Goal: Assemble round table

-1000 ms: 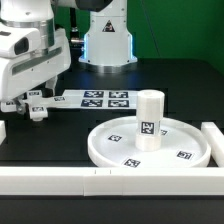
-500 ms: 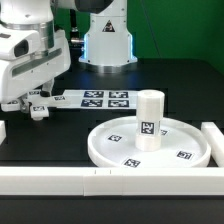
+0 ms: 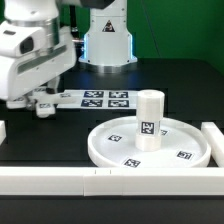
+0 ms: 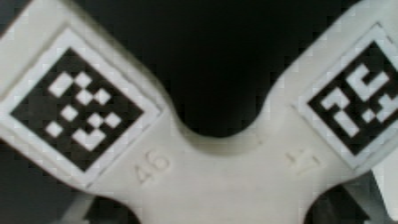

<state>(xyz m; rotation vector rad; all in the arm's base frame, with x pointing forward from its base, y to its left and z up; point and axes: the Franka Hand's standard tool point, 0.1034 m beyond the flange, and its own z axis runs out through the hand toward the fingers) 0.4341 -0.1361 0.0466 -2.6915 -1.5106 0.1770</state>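
Observation:
The large rimmed white disc (image 3: 110, 148) lies on the black table at the exterior view's right. The short cylinder leg (image 3: 149, 120) stands upright on its central hub. My gripper (image 3: 40, 104) is at the exterior view's left, low over the table and apart from the disc. It is shut on the small flat foot piece (image 3: 43, 110), whose tagged arms show just below the fingers. In the wrist view the foot piece (image 4: 214, 170) fills the picture, with two tagged arms spreading from a white middle. My fingers show at the bottom edge there.
The marker board (image 3: 105, 98) lies flat behind the disc, close to my gripper. Long white border bars run along the front (image 3: 60, 180) and at the right (image 3: 212, 135). The robot base (image 3: 108, 35) stands at the back.
My gripper has moved a little toward the exterior view's right, with the foot piece moving along in it. The disc and leg have not moved.

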